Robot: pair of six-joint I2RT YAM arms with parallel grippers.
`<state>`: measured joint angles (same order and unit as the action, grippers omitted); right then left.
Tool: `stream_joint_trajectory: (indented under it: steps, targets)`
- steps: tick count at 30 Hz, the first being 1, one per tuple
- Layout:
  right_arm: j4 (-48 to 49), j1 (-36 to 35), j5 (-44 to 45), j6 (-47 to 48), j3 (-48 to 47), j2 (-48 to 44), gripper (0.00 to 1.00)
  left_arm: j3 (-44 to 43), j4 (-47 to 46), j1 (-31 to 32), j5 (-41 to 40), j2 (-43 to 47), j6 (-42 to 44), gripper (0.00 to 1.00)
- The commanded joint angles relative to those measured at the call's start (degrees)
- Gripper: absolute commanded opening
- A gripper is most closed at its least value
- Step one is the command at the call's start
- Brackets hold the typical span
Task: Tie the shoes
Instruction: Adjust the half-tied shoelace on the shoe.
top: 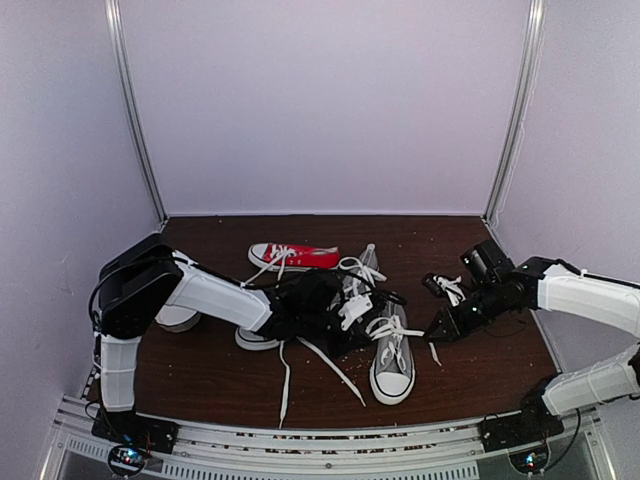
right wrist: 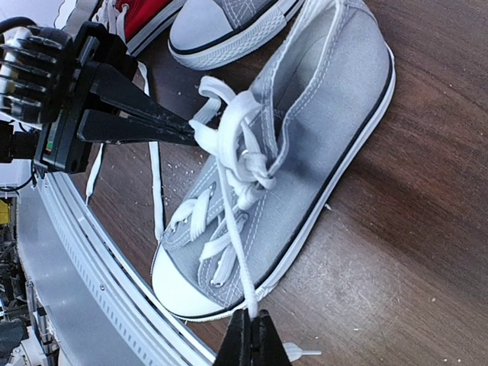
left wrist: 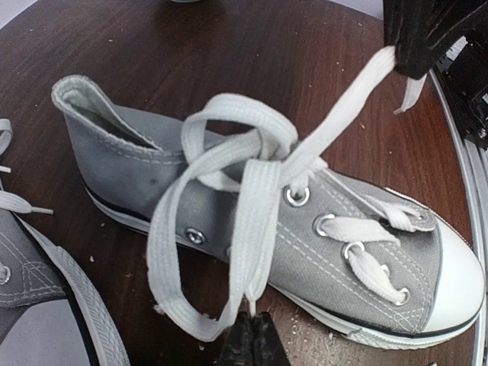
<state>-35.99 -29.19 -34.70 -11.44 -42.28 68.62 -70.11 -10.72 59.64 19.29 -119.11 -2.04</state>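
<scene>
Here, the grey shoe (left wrist: 305,259) lies near the middle of the brown wood table (top: 480,380). Its white rubber toe cap points to the near edge and its heel to the back wall. The canvas is soft and stitched in pale thread, with metal eyelets, a thin dark stripe above the white sole and a slack collar at the heel.

Its white lace (left wrist: 255,206) is flat, wide and woven, a little frayed at the edges. It crosses in neat bars over the tongue, then gathers into a loose tangle at the top eyelets. My left gripper (left wrist: 250,335) is closed tight on a long hanging loop of that lace, on the shoe's left side. My right gripper (right wrist: 250,335) is pinched together on a single strand running taut from the tangle out to the right. The strand's short tip sticks out past my fingers.

The second grey shoe (left wrist: 46,320) lies just beside the first, toward the back left. Its ribbed white sole edge shows, and loose lace trails from it. My left arm (top: 215,295) lies over it in the overhead view and hides most of it. A red sneaker (top: 293,257) with white laces lies on its side behind them. Pale crumbs speckle the wood, and a ridged metal rail (right wrist: 91,259) runs along the near edge.
</scene>
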Motion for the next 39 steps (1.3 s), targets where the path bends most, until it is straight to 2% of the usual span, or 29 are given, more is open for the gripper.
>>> stream_joint_trajectory:
  steps: [1, 23, 28, 33, 39]
  targets:
    - [-3.6, 1.5, -0.3, 0.7, -1.9, -2.3, 0.00, -1.9, 0.2, 0.3, 0.8, -1.4, 0.6, 0.00]
    - [-9.3, 7.5, -1.8, 1.9, -0.3, -5.0, 0.00, -3.1, 2.0, 0.1, 1.9, -2.5, 1.0, 0.00]
    - [-8.7, 7.6, -2.6, 1.7, 0.4, -5.2, 0.00, -8.3, 12.0, 0.2, 6.0, -2.0, -1.6, 0.00]
    - [-4.7, 7.5, -5.8, -0.4, 2.7, -5.1, 0.00, -2.9, 11.5, 0.3, 5.7, 4.8, -7.1, 0.00]
    - [-4.5, 7.5, -6.4, 0.3, 3.2, -4.2, 0.00, -6.2, 23.7, 0.1, 5.4, 7.0, -6.5, 0.00]
